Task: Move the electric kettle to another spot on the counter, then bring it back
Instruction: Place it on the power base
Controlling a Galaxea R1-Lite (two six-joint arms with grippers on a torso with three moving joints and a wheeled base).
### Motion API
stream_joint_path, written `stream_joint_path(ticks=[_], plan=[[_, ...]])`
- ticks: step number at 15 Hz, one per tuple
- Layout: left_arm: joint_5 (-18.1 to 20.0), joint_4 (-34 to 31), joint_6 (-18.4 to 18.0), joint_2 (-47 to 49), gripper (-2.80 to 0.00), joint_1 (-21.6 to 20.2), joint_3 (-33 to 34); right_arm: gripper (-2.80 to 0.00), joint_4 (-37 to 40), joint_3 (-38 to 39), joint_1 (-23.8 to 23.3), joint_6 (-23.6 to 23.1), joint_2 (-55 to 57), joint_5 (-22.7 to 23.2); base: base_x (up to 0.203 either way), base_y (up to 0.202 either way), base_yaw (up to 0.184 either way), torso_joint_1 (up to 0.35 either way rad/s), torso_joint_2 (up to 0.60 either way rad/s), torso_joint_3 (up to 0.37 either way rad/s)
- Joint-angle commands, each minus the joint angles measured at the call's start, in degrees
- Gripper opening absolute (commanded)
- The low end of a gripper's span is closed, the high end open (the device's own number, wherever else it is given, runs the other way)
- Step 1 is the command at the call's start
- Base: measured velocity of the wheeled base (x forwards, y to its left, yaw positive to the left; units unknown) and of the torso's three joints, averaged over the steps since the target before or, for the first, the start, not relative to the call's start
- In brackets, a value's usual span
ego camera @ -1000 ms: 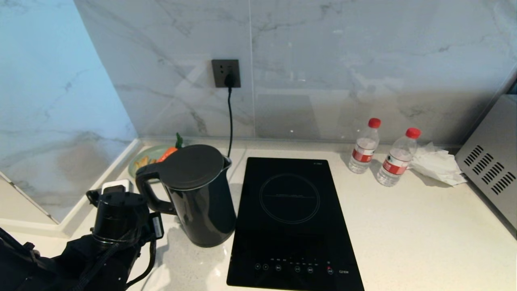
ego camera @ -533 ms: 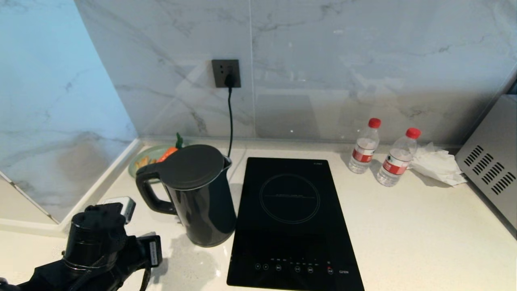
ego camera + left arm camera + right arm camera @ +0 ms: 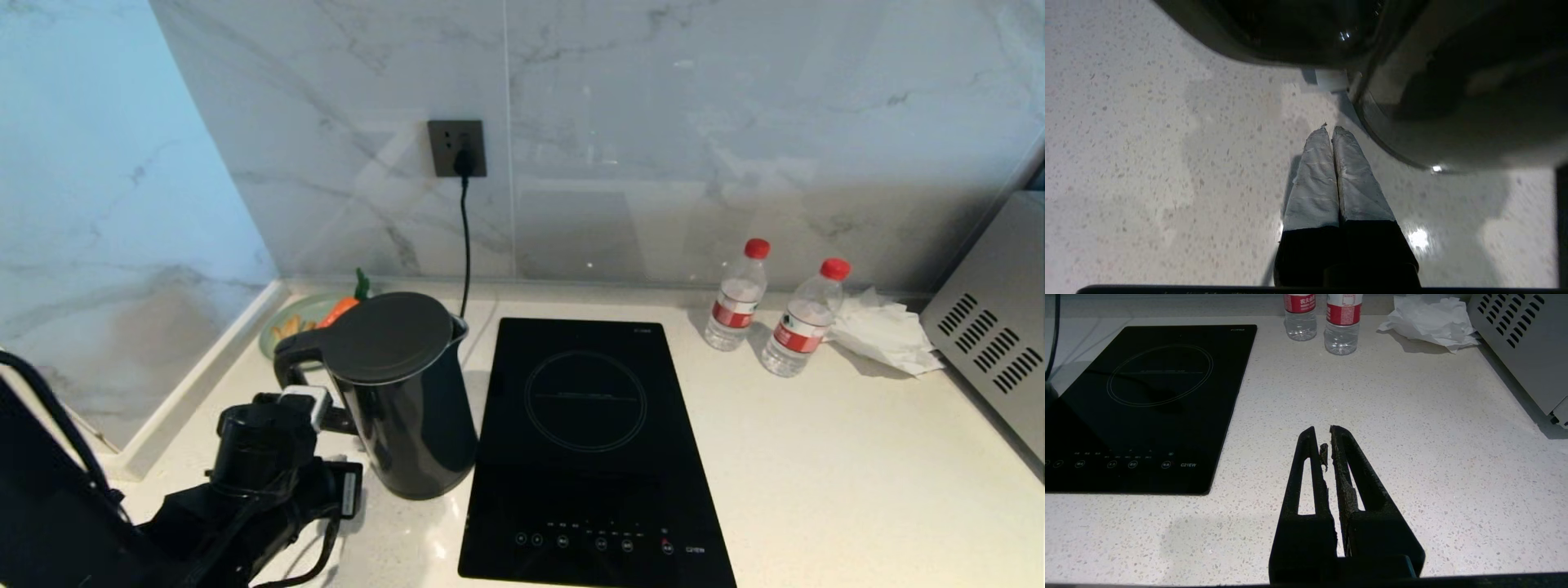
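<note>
Glossy black, the electric kettle [image 3: 400, 392] stands upright on the counter [image 3: 816, 482], lid shut, its loop handle turned toward the left gripper [image 3: 1331, 130] and its body just beside the black induction hob [image 3: 588, 449]. That gripper's tape-wrapped fingers [image 3: 1314, 179] are pressed together with nothing between them; their tips hang over bare speckled stone, with the kettle's rounded lower wall close ahead and to one side of the tips and the handle's underside arching above and beyond them. From the head camera the left wrist sits low beside the handle, and whether it touches the handle I cannot tell. The right gripper [image 3: 1327, 437] is parked over open counter, its dark fingers [image 3: 1306, 473] nearly touching with only a thin slit between them and gripping nothing; ahead of those tips stand two water bottles [image 3: 1327, 318] with red labels, with crumpled tissue [image 3: 1429, 318] and a grey vented appliance [image 3: 1523, 347] off to one side and the hob off to the other.
</note>
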State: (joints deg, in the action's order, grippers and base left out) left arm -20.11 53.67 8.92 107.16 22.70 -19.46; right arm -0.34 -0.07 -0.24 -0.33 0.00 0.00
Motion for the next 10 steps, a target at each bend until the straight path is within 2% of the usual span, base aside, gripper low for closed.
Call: stream_joint_path(ticks=[1,5,10], plan=[[-1.65,9.41,-0.23,9.62,-2.80,-0.98,-0.94,-2.80,-0.06,-0.01,-0.02,-0.02,0.00,0.00,0.000,0.000,0.000,0.000,0.00,0.000],[-0.20,15.59,-1.31,11.32,-2.80,-5.36,2.62,-2.80,-0.01,-0.01,-0.02,-0.02,0.00,0.00,0.000,0.000,0.000,0.000,0.00,0.000],[4.18,17.06,-1.51,10.70,-2.80,-8.98,3.39,-2.80,-0.09,-0.01,0.04,-0.02,0.00,0.00,0.000,0.000,0.000,0.000,0.00,0.000]])
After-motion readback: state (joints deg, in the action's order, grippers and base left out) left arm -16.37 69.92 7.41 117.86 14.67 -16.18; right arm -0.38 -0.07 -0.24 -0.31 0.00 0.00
